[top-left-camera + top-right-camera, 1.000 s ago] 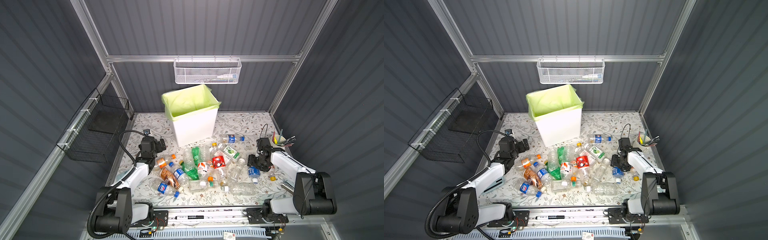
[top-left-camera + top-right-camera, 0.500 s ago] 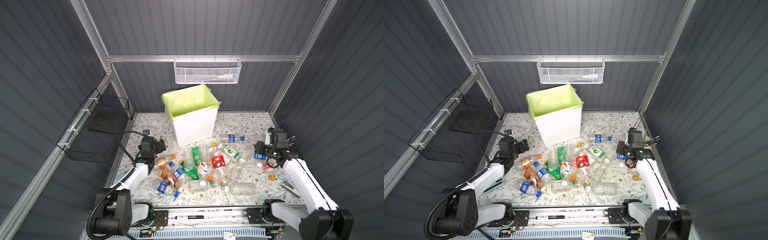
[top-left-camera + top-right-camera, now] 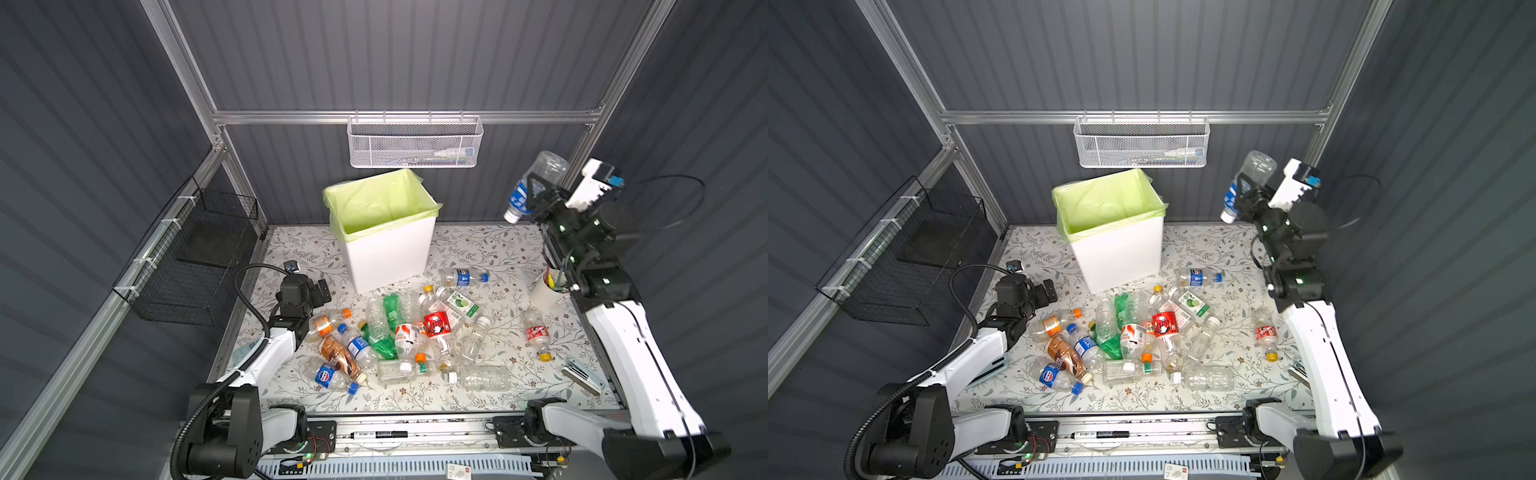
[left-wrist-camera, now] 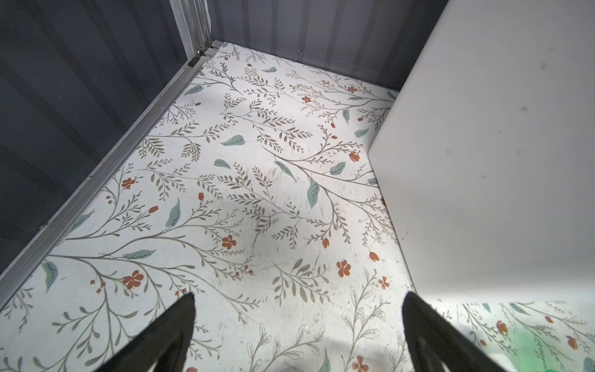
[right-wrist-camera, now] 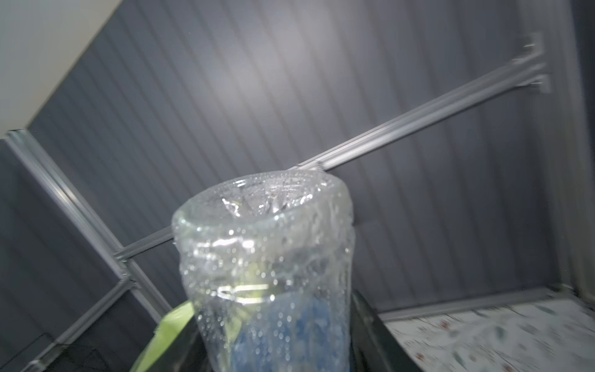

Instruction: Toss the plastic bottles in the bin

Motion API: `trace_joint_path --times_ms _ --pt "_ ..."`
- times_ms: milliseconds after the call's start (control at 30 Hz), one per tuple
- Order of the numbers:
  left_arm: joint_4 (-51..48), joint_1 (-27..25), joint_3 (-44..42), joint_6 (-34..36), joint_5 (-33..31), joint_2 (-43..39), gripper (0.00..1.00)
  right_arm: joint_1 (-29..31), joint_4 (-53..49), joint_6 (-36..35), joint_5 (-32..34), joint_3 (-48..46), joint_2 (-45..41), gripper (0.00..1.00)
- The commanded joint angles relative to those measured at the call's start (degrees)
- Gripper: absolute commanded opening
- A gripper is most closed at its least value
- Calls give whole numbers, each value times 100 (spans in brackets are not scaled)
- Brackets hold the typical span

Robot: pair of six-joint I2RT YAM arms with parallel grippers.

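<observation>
My right gripper [image 3: 536, 194] [image 3: 1246, 195] is raised high at the right rear, shut on a clear plastic bottle [image 3: 547, 167] [image 3: 1258, 164] with a blue label, cap pointing down. In the right wrist view this wet bottle [image 5: 264, 257] fills the space between my gripper's [image 5: 277, 328] fingers. The bin [image 3: 390, 257] [image 3: 1121, 253], white with a yellow-green liner, stands at the back middle, left of the held bottle. Several plastic bottles [image 3: 407, 332] [image 3: 1133, 332] lie heaped in front of it. My left gripper [image 3: 322, 291] [image 3: 1047, 293] [image 4: 297, 302] hangs open and empty over bare tabletop beside the bin's wall [image 4: 483, 161].
A white mesh basket [image 3: 415, 145] hangs on the back rail and a black wire basket [image 3: 199, 257] on the left wall. A white cup with pens [image 3: 546, 291], a lone red-label bottle [image 3: 536, 334] and a small white device [image 3: 582, 376] sit along the right side.
My right arm has lifted the blue-label bottle off the table, up and back to the right rear. The left arm has stayed put.
</observation>
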Motion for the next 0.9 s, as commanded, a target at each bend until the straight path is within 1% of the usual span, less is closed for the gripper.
trace_joint_path --times_ms 0,67,100,167,200,233,267,300,400,467,700,867 --pt "-212 -22 213 -121 99 -89 100 630 625 309 -666 929 1112 52" --pt "-312 -22 263 -141 130 -74 100 996 36 211 -1374 1959 1976 57" --pt "-372 -22 294 -153 140 -77 100 1153 -635 55 -1771 2690 2572 63" --pt "-495 -22 327 -172 126 -108 100 1377 -1986 -425 -1862 3964 3401 74" --pt "-564 -22 334 -183 93 -155 100 1434 -2440 -560 -1703 4377 3654 80" --pt "-641 -22 343 -176 67 -205 100 1453 -2590 -550 -1504 4509 3733 87" --pt "-706 -22 341 -192 53 -252 100 1437 -2534 -516 -1390 4453 3686 93" --pt "-770 -22 339 -198 32 -311 100 1429 -2432 -542 -1028 4325 3583 99" --pt "-1063 -33 369 -298 -6 -425 100 1411 -2396 -703 -549 4035 3213 99" --pt "-1296 -56 388 -401 -54 -476 100 1380 -2358 -784 -411 3692 2924 99" --pt "-1895 -299 454 -580 -438 -798 100 1147 -1776 -655 -253 1745 1791 99" --pt "-2601 -604 686 -1038 -774 -760 100 840 -1408 -479 -273 158 1027 99"
